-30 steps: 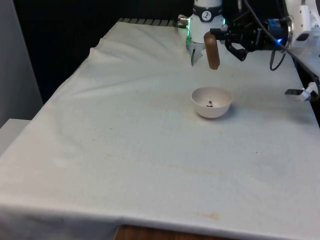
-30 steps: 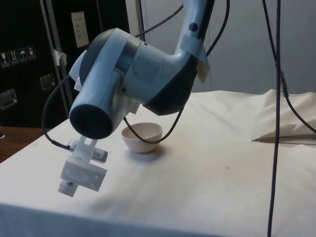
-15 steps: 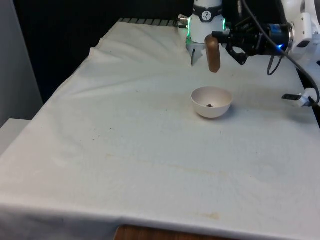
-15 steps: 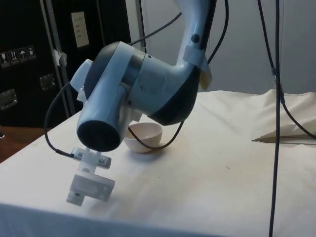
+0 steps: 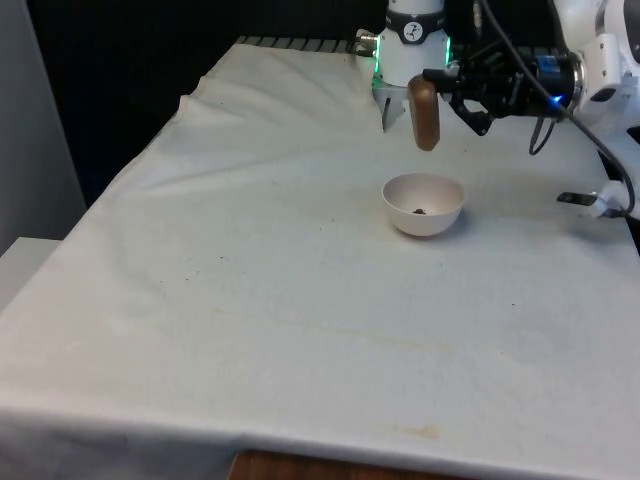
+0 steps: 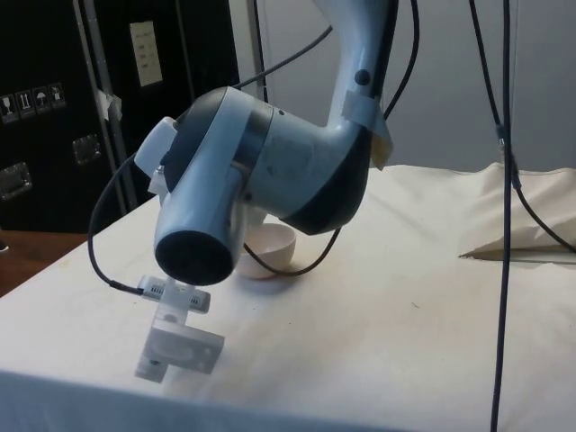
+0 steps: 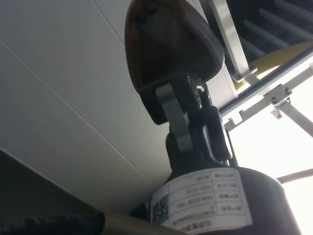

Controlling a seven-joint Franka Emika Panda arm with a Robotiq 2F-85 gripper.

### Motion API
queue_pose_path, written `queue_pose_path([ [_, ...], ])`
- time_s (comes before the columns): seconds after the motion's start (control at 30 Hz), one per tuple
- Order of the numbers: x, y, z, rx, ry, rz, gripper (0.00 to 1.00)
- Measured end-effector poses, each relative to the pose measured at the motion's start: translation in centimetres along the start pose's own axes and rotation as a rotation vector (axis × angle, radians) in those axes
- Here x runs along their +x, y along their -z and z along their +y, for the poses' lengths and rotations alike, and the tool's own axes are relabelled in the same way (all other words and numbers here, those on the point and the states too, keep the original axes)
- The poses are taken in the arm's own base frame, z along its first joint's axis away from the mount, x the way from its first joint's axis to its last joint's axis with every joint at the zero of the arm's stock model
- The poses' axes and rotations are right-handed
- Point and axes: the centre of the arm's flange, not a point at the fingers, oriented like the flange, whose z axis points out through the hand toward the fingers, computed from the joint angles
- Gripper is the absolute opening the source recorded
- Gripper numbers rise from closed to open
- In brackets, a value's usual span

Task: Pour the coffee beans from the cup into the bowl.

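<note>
Gripping the brown cup [image 5: 425,113] from the side, the gripper [image 5: 440,80] has its jaws closed narrowly on the cup's upper end, so the cup hangs from them tipped over, its long body pointing down at the table. In the wrist view the cup [image 7: 168,46] sits pinched in the gripper [image 7: 183,115], one grey finger pad [image 7: 172,110] pressed flat against its wall. The cup is well clear of the cloth and touches nothing but the jaws.

Just below the jaws and the cup's lower end stands the white bowl [image 5: 423,204], upright on the table, with open air between it and the cup. A few dark coffee beans [image 5: 419,210] lie at the bottom of the bowl. In the side view the bowl [image 6: 270,252] shows partly behind the white arm [image 6: 261,193], which reaches across in front of it.

Under the jaws spreads the white cloth [image 5: 280,280] covering the table, creased towards the far corner and faintly stained nearer the camera. Behind the gripper hang black curtains [image 5: 150,60]. In the side view dark cabinets [image 6: 63,108] stand beyond the table, and black cables [image 6: 504,180] hang down past the arm.
</note>
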Motion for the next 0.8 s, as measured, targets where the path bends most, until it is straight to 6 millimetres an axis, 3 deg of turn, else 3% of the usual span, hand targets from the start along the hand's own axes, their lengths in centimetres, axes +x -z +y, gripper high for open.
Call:
queue_pose_path([
  [0.8,-0.3,-1.0,-0.6,0.018,-0.049,-0.014,0.0],
])
